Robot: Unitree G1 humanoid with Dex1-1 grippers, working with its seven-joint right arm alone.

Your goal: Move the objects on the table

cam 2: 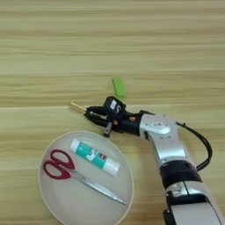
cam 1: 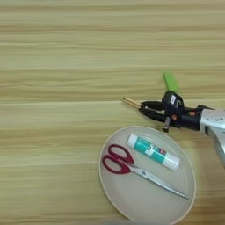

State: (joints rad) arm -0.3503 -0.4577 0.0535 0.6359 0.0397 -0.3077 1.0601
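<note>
Gripper (cam 2: 93, 114) pinching the chopsticks just beyond the plate (cam 2: 57, 202); shallow-looking hold, could easily slip, roll away.

- Robot test bench or lab setting, most probably; room itself out of frame.
- Wide light wooden table (cam 1: 52, 52) with horizontal grain stripes fills both views edge to edge.
- Silver forearm (cam 2: 165, 140) with black cable and black-fingered gripper (cam 2: 90, 114) reaches over the surface from the lower right.
- Small stationery and hand tools laid out as test pieces: red-handled scissors (cam 1: 132, 166) and glue stick (cam 1: 153, 152) on a beige plate (cam 1: 127, 197), green block (cam 1: 170, 81), chopsticks (cam 1: 132, 102).
- No walls, floor or furniture visible besides the table.
</note>
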